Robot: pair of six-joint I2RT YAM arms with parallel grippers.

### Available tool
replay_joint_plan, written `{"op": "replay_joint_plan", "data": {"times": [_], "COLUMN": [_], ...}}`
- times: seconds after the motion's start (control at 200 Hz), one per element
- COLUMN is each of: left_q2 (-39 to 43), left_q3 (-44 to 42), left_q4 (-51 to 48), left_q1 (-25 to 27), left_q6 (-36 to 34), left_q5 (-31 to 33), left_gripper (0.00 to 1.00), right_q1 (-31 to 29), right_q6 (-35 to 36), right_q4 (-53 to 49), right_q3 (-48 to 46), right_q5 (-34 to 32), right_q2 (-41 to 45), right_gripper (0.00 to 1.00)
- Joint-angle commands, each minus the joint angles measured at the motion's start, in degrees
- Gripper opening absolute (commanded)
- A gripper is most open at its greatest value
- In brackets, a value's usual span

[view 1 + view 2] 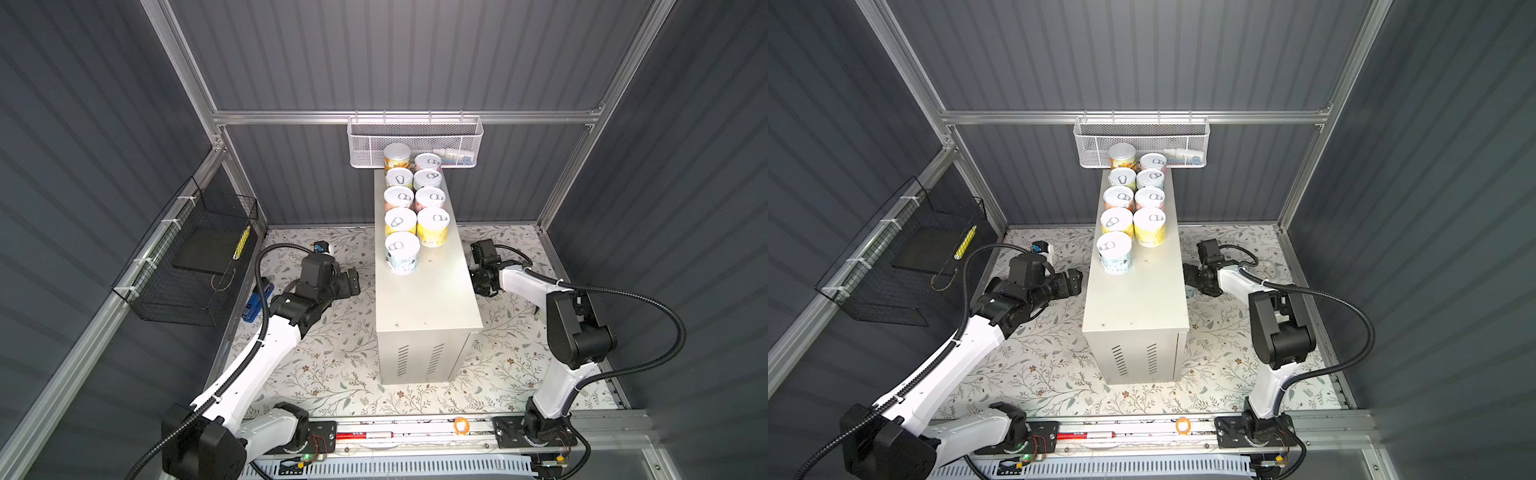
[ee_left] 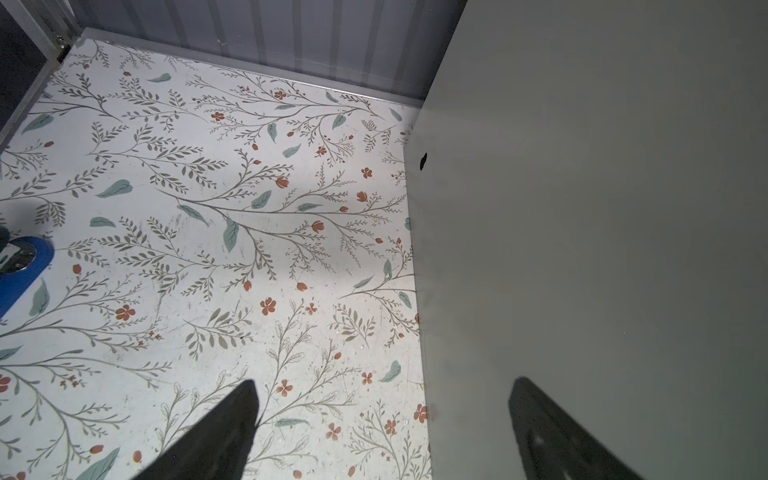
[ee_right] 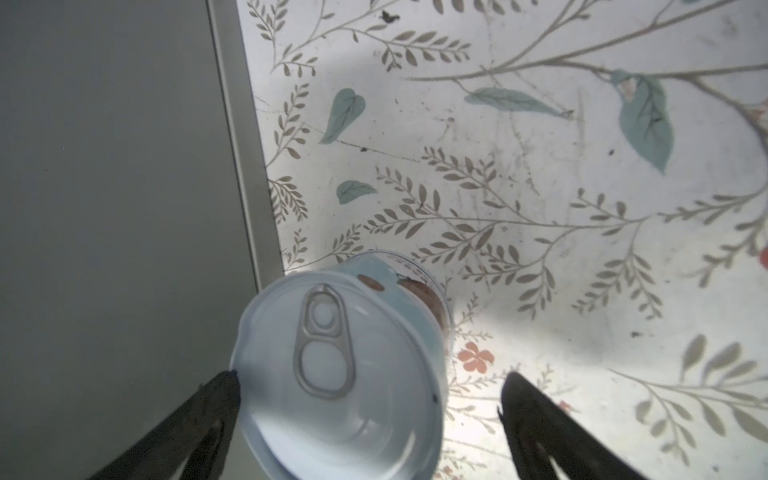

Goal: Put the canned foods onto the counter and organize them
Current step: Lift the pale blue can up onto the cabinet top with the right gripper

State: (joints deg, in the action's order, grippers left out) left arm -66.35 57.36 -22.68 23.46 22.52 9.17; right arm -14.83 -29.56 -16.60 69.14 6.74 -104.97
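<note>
I am seeing right claw wide astride an upright can beside the desk; left claw wide, empty; desk's near half bare.

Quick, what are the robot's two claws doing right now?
Left gripper: open, holding nothing.
Right gripper: open, straddling a teal-white can on the floral surface, not clamped.
</note>
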Motion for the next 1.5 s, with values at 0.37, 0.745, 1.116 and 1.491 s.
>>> {"op": "replay_joint_plan", "data": {"times": [0.37, 0.745, 1.116, 1.491], "left_q2": [-1.33, -2.32, -2.31, -1.32], "left_q3": [0.24, -0.77, -2.34, -5.22], "left_q4": [0.42, 2.12, 2.76, 5.18], "left_q1": [-0.17, -0.17, -0.17, -0.17], "left_q6": [-1.24, -0.45, -0.55, -0.16], "left_q5": [0.23, -0.90, -2.63, -2.75], "left_gripper": [0.95, 0.94, 0.95, 0.95], "right_q1": [-0.67, -2.09, -2.13, -2.13], "right_q6": [0.11, 1.35, 2.49, 3.37], "right_q4": [-2.13, -4.81, -6.93, -7.19], "right_q3": [4.85, 5.87, 8.94, 5.81], "right_q5": [-1.10, -7.10, -9.69, -10.26], "right_q2": [-5.32, -8.14, -12.79, -9.55], "right_gripper": [0.96, 0.90, 0.80, 0.00]}}
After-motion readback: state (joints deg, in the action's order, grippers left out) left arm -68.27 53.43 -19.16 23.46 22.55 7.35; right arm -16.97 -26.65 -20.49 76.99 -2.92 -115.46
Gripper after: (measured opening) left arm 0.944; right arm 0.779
